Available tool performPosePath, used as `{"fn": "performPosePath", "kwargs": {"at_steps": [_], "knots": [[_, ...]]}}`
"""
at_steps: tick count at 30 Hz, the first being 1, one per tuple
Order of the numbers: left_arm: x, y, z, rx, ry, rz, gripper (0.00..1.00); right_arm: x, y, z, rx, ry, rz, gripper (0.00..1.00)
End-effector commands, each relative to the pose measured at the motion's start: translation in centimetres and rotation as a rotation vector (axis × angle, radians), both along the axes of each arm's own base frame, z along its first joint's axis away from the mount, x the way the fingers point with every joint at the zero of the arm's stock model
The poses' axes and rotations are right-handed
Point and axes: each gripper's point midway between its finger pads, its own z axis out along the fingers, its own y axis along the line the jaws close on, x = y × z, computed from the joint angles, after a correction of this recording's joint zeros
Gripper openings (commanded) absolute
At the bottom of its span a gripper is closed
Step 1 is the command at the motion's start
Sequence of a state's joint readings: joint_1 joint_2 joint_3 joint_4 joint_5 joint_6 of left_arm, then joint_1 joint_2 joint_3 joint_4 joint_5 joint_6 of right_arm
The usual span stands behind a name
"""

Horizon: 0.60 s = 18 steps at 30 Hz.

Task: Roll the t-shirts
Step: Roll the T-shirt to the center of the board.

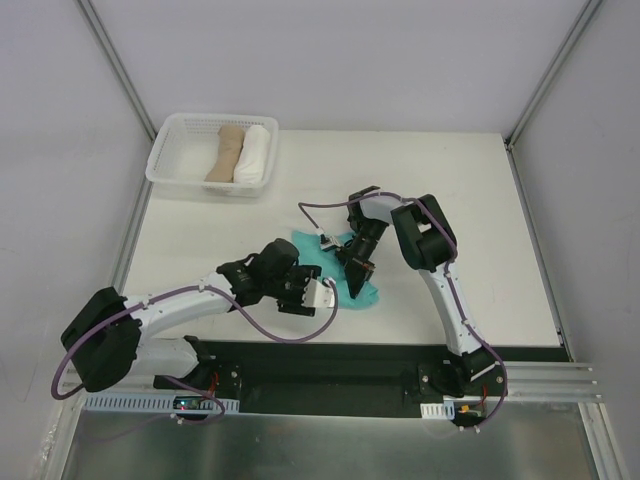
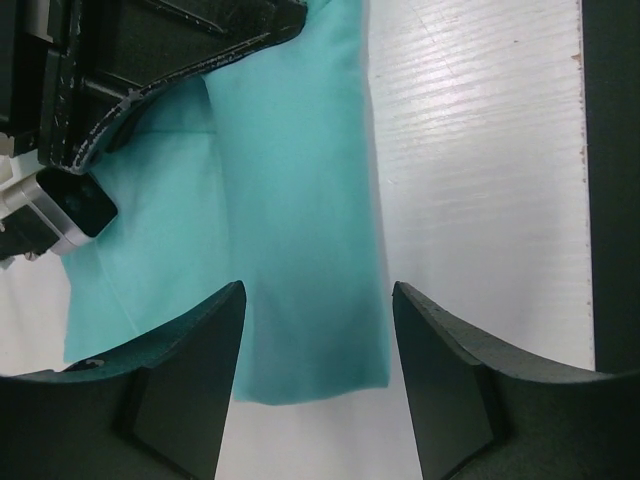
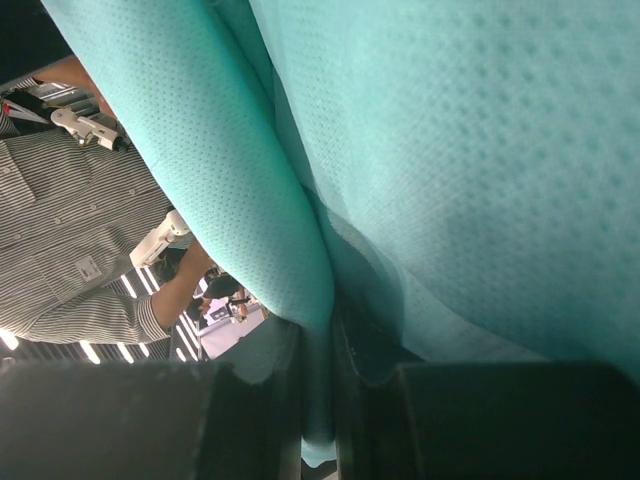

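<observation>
Two arms are meeting over one teal t-shirt (image 1: 368,292), which is lying bunched into an uneven piece on the white bench (image 1: 460,200), near its front edge. It is well apart from the basket (image 1: 165,150), where a tan roll (image 1: 226,153) and a white roll (image 1: 255,152) are resting. The right jaws are closing tight on a thin fold of the cloth, as the right wrist view is showing. The left jaws are standing wide, their fingers (image 2: 190,400) hovering on both sides of the cloth's end and holding nothing. I am judging that the pinched fold is likely to slip out if the right arm pulls hard, since so little cloth is caught. The left jaws are also risking to catch only the top layer, which is giving a crooked, loose roll. Both wrists are working very near each other, so a bump is possible.
</observation>
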State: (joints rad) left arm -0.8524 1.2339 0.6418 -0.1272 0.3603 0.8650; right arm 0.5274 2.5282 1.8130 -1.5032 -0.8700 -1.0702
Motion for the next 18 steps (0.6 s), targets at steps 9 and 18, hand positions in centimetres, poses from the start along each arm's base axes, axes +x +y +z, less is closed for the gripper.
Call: {"fn": "performPosePath", "kwargs": {"at_steps": [9, 18], "knots": [[-0.9, -1.2, -3.1, 0.042, -0.026, -0.122, 0.6, -1.6, -3.3, -0.1, -0.167, 0.131, 0.108, 0.12], [-0.5, 0.2, -6.9, 0.187, -0.041, -0.157, 0.46, -1.2, -3.3, -0.1, -0.162, 0.133, 0.087, 0.12]]}}
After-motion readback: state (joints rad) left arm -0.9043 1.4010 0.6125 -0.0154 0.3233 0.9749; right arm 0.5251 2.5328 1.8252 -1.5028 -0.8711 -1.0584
